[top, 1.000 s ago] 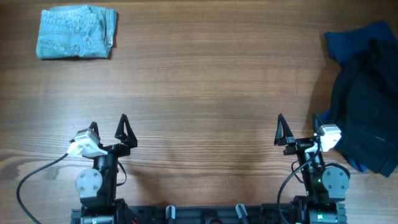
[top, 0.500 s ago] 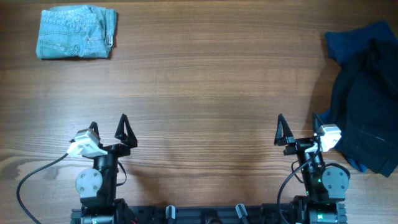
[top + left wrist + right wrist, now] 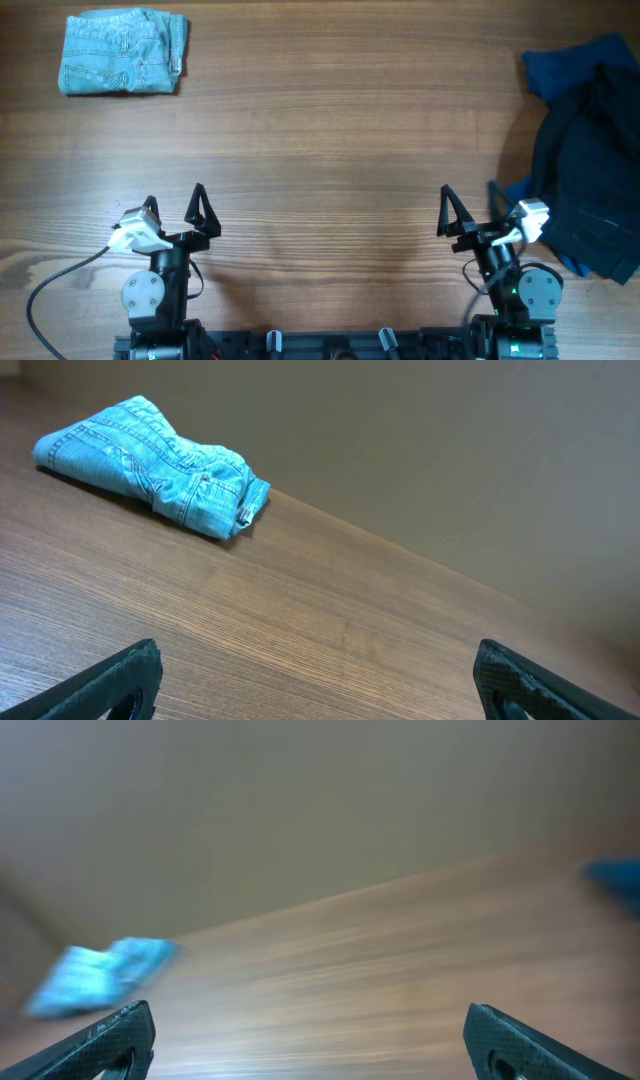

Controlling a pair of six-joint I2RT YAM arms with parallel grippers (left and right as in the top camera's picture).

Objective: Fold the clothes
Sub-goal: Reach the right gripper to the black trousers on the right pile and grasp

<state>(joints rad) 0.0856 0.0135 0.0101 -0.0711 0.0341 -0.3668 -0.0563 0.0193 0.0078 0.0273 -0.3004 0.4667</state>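
We are seeing a brown table (image 3: 330, 130). A dark clothes heap (image 3: 590, 170) is lying at its right edge, and folded jeans (image 3: 123, 52) are sitting far left. Our left gripper (image 3: 174, 195) and right gripper (image 3: 468, 195) are both standing with fingers apart.

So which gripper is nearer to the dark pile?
Right. The right gripper sits close beside the dark pile, by its inner edge. The left gripper is far from it, across the table.

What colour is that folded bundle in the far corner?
Light blue denim; the folded jeans show best in the left wrist view.
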